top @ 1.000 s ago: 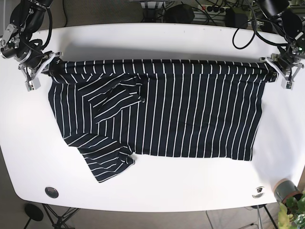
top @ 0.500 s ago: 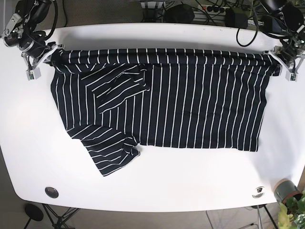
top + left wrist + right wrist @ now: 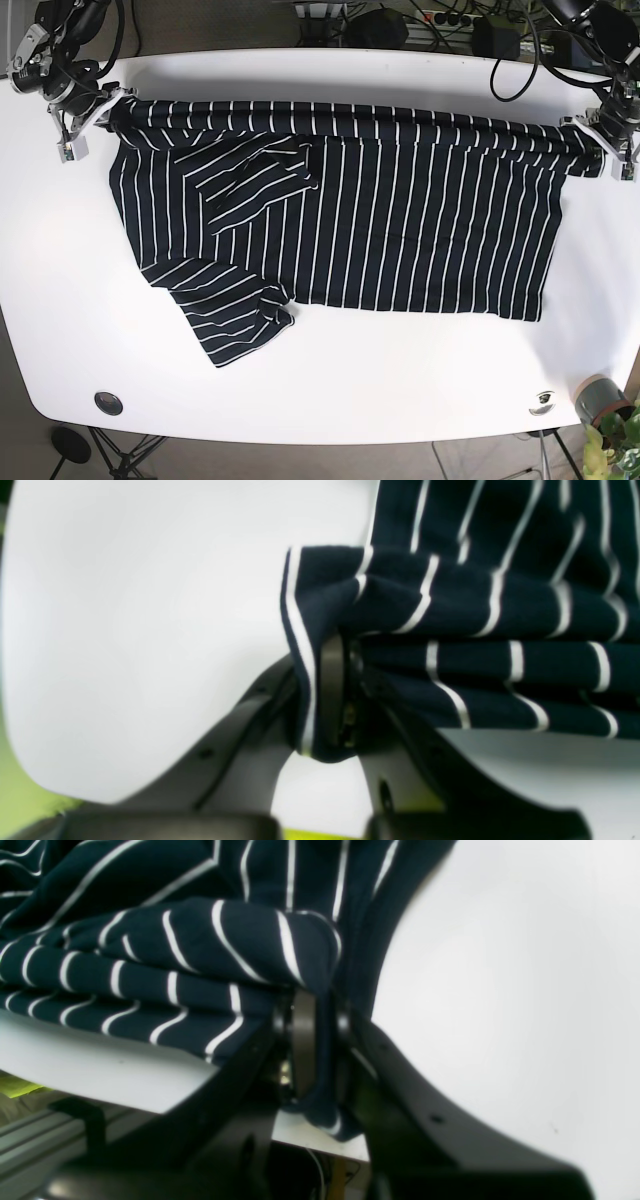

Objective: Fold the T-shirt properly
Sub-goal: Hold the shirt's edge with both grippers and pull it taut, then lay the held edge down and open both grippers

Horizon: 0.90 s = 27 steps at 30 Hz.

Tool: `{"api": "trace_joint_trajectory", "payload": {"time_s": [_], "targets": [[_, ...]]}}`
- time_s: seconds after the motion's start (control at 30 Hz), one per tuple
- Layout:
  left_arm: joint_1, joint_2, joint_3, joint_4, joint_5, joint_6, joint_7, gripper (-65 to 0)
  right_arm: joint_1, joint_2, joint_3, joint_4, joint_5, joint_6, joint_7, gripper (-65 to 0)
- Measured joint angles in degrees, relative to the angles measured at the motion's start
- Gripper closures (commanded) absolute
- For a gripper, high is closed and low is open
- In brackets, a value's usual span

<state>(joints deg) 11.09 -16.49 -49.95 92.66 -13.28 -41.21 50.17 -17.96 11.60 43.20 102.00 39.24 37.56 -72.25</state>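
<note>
White tabletop point(image 3: 330, 380) takes up pretty much the whole base view, with cables and dark gear along the far edge and a small potted plant point(image 3: 612, 425) at the near corner under the left arm's side. Spread flat across it is the T-shirt point(image 3: 400, 220), navy with thin white stripes, its far edge bunched into a taut roll strung between the two sets of fingers. Left fingers point(image 3: 607, 148) are pinched down on one end of that roll; the left wrist view shows the fabric corner point(image 3: 320, 645) folded over and squeezed between the dark pads, striped cloth running away from them. Right fingers point(image 3: 82, 112) are clamped on the other end, same deal in the right wrist view, cloth point(image 3: 310, 990) wedged in the narrow gap. One sleeve point(image 3: 255, 180) lies folded in on the body near the right fingers, another point(image 3: 225, 320) sticks out at the near edge.
</note>
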Motion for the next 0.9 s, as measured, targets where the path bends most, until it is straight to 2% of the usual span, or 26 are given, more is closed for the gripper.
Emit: {"api": "trace_joint_trajectory", "payload": {"time_s": [0.3, 0.47, 0.67, 0.77, 0.9], "targets": [[-4.3, 0.9, 1.7, 1.2, 0.7, 0.2, -0.1, 0.0, 0.2, 0.0, 0.0, 0.0, 0.0, -0.02, 0.0, -3.8], [-5.5, 0.6, 5.3, -0.2, 1.3, 0.6, -0.1, 0.0, 0.2, 0.0, 0.0, 0.0, 0.0, -0.04, 0.0, -3.6], [-6.0, -1.7, 6.3, -5.1, 1.1, 0.6, -0.2, 0.0, 0.4, -0.8, 0.2, 0.0, -0.2, -0.02, 0.0, -3.6], [-7.4, -2.7, 7.5, -8.5, 1.7, 0.7, 0.0, -8.5, 0.7, -1.4, 0.2, 0.0, -0.3, -0.02, 0.0, -3.6], [-8.9, -4.2, 7.9, -12.5, 0.9, 0.7, -0.7, -24.7, 1.0, -1.4, 0.2, 0.0, -0.4, -0.04, 0.1, -4.1]]}}
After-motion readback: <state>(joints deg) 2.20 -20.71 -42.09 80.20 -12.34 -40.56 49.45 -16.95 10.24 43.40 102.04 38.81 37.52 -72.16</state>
